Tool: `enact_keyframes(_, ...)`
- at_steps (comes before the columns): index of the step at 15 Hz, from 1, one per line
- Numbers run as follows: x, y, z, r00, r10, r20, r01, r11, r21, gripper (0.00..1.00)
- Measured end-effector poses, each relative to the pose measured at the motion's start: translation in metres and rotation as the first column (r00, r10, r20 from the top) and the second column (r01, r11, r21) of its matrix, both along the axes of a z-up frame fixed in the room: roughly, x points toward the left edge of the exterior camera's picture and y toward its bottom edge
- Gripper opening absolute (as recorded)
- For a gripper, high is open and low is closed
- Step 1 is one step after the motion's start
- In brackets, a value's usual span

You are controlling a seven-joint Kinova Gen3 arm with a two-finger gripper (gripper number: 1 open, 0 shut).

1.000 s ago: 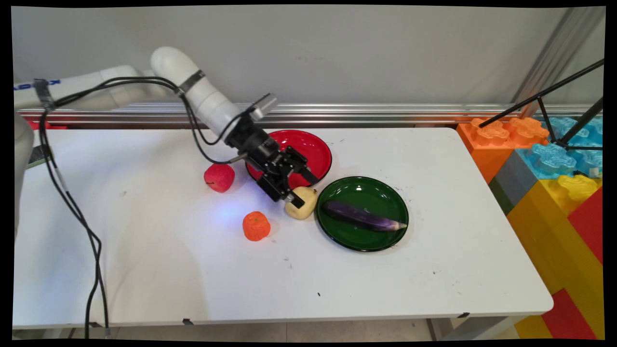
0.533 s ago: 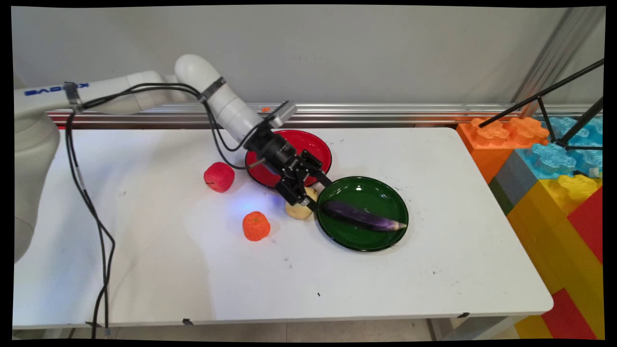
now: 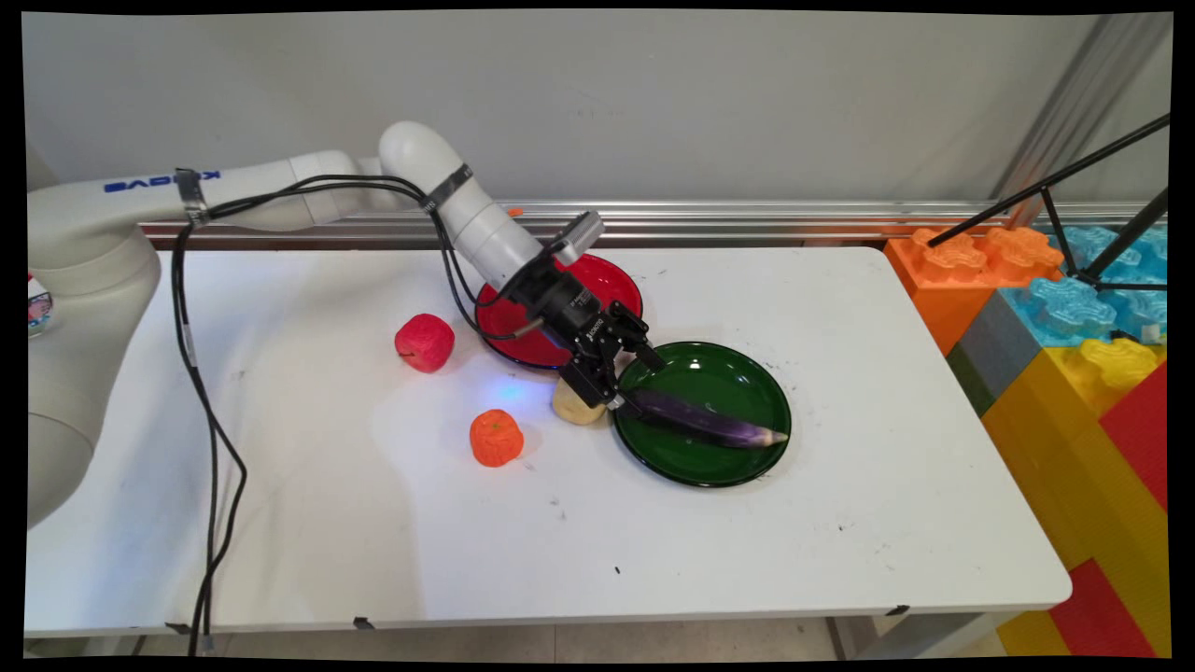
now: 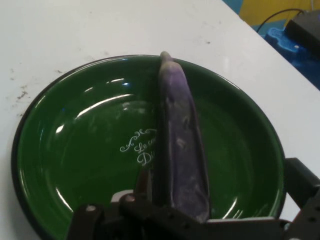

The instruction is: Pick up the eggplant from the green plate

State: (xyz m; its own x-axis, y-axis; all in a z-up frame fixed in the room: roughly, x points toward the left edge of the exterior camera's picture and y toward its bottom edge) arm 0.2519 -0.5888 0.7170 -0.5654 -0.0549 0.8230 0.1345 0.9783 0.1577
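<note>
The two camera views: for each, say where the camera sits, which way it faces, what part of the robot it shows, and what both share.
Main view: fixed above the table's near side, facing down across it toward the wall; shows the white arm and gripper from the upper left.
Hand view: on the hand, looking along the gripper; black linkage rises from the bottom edge.
Shared: the green plate with the eggplant on it.

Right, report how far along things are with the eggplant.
Unchanged: the eggplant lies in the green plate. In hand: the open pincer straddles its near end, not closed on it. Left: nothing gripped or lifted; potato, orange and apple sit on the table.
</note>
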Motion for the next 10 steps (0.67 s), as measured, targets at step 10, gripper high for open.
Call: enact_keyframes(10,-0.011,-0.003,-0.019,0.999,-0.029,0.018,0.029,1.0,-0.011,1.0)
